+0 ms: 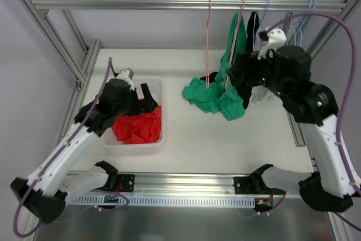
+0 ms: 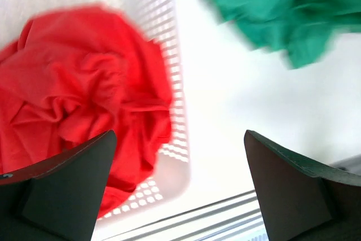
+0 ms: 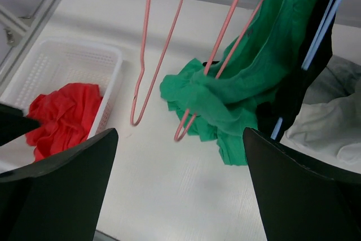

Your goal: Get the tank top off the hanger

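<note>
Green tank top (image 1: 217, 97) at 1 o'clock on counter (image 1: 197, 139): upper part draped on pink hanger (image 1: 232, 49), lower part heaped on the surface. Right claw (image 3: 180, 131) released, empty, near the top at its 3 o'clock. Left claw (image 2: 179, 135) released, empty, above white basket (image 1: 161, 88) at 9 o'clock; red garment (image 1: 138, 128) inside.

Soft, matt green cloth of the tank top (image 3: 237, 100), creased; thin, smooth pink hanger (image 3: 249, 18) with slight gloss; white perforated plastic basket (image 3: 110, 91) holding matt red cloth (image 3: 62, 117); smooth matt white counter (image 3: 169, 184); brushed metal rail (image 1: 169, 4).
</note>
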You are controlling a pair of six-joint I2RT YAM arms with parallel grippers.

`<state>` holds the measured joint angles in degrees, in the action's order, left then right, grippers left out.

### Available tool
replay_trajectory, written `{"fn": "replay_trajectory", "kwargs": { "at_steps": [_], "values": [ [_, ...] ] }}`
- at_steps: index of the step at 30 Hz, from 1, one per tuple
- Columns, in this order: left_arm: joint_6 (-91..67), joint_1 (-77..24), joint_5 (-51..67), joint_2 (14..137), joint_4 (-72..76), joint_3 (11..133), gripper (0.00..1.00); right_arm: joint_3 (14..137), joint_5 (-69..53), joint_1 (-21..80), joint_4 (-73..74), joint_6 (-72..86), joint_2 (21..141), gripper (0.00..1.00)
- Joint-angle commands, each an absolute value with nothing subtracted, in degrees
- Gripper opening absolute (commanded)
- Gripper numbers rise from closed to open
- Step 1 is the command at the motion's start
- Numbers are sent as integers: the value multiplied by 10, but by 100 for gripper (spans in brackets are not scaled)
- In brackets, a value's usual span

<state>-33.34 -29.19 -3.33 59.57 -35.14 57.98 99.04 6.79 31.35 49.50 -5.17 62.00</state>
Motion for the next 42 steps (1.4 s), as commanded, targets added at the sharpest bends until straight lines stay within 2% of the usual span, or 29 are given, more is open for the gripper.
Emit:
{"fn": "replay_trajectory", "kwargs": {
  "at_steps": [1,7,8,12,14,19,23,28,32,38,42],
  "values": [
    [-305,-312,-1,498,-356,608,99,1048,141,311,469,-53,703,99],
    [-274,-330,39,372,-357,570,99,1133,245,305,426,-70,829,83],
    [-270,-330,36,359,-358,557,99,1143,248,300,426,-70,843,74],
    [-242,-330,33,314,-366,537,99,1184,268,293,423,-65,896,62],
    [-236,-330,34,307,-370,529,99,1188,278,288,421,-59,914,48],
    [-227,-330,37,310,-381,511,99,1177,297,284,411,-45,922,34],
    [-222,-330,38,316,-382,497,99,1174,308,283,406,-40,919,16],
    [-221,-330,44,312,-382,488,99,1158,306,273,396,-26,904,0],
    [-219,-330,41,308,-381,490,99,1126,291,260,383,-18,882,0],
    [-222,-330,47,308,-381,497,99,1070,182,243,308,-44,825,0],
    [-225,-330,54,316,-381,509,99,1057,160,238,280,-64,800,0]
  ]
}}
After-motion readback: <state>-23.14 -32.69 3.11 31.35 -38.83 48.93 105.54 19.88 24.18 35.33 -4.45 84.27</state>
